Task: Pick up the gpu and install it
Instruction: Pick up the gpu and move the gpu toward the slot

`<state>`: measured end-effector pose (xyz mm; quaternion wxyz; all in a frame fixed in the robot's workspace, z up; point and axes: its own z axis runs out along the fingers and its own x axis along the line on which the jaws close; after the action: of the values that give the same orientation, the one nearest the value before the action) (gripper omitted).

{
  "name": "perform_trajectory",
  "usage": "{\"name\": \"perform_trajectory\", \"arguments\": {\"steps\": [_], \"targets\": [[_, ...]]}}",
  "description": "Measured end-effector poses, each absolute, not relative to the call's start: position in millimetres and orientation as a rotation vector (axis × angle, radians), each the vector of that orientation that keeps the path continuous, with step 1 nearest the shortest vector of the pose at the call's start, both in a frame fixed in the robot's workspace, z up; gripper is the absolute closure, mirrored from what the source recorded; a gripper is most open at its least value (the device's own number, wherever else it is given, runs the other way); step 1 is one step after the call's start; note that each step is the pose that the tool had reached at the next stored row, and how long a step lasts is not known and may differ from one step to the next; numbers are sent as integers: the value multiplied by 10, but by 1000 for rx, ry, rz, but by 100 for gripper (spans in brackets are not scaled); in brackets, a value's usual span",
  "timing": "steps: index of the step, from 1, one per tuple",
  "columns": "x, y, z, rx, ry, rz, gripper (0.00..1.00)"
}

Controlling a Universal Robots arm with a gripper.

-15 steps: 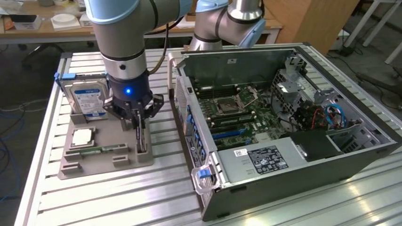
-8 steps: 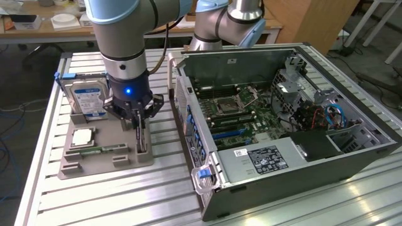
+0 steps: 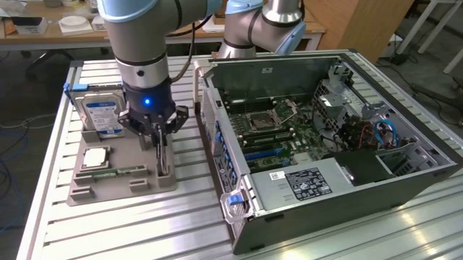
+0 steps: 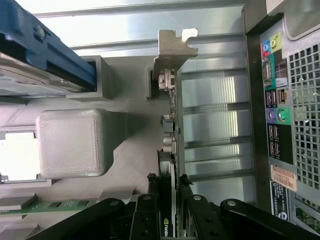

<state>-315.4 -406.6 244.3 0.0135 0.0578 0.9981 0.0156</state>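
Note:
The gpu [image 3: 161, 160] stands on edge in a slot at the exterior view's right side of the grey holder tray [image 3: 116, 194]. My gripper [image 3: 157, 142] comes straight down over it, one finger on each side of the card. In the wrist view the gpu [image 4: 171, 125] runs edge-on away from the camera, its grey metal bracket [image 4: 172, 50] at the far end. My gripper [image 4: 168, 186] is shut on the card's near end, and its black fingers [image 4: 148, 200] press against both faces. The card still sits low in the holder.
The tray also holds a blue-labelled hard drive [image 3: 101, 111], a processor [image 3: 95, 157] and a green RAM stick [image 3: 108, 173]. The open computer case [image 3: 405, 179] lies on the slatted table [image 3: 108, 233] at the exterior view's right, motherboard [image 3: 278, 135] exposed. A second arm [image 3: 261, 24] stands behind.

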Motion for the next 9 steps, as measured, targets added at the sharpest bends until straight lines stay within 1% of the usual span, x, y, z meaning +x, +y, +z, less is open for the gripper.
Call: {"name": "perform_trajectory", "arguments": {"steps": [9], "targets": [[-3154, -4066, 2773, 180, 3109, 52, 73]]}}
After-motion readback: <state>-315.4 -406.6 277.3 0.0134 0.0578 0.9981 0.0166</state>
